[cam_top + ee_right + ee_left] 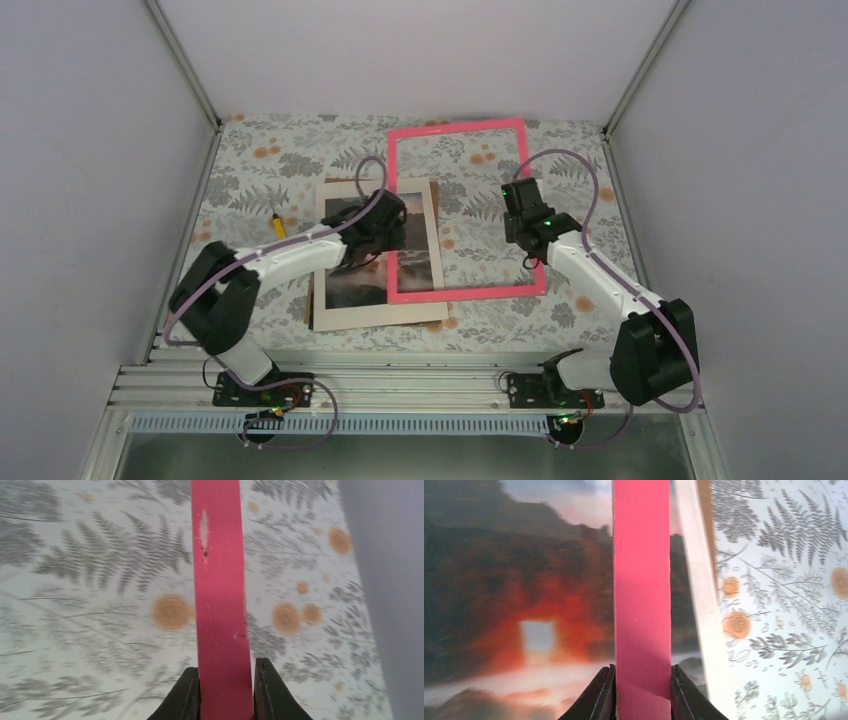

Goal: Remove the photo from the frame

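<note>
Pink frame (455,128) clamped: left gripper (642,682), right gripper (226,687) outstretched.

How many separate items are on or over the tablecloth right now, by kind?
Pink frame: 1
Photo: 1
Brown backing board: 1
Small yellow stick-like item: 1
Total: 4

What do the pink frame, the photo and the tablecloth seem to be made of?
The frame: likely painted wood or fibreboard, matte pink; a chip exposes paler material underneath. The photo: thin paper print with white border; sheen unclear through blur. The tablecloth: flat printed fabric or vinyl, fern-and-flower pattern; cannot tell which.
</note>
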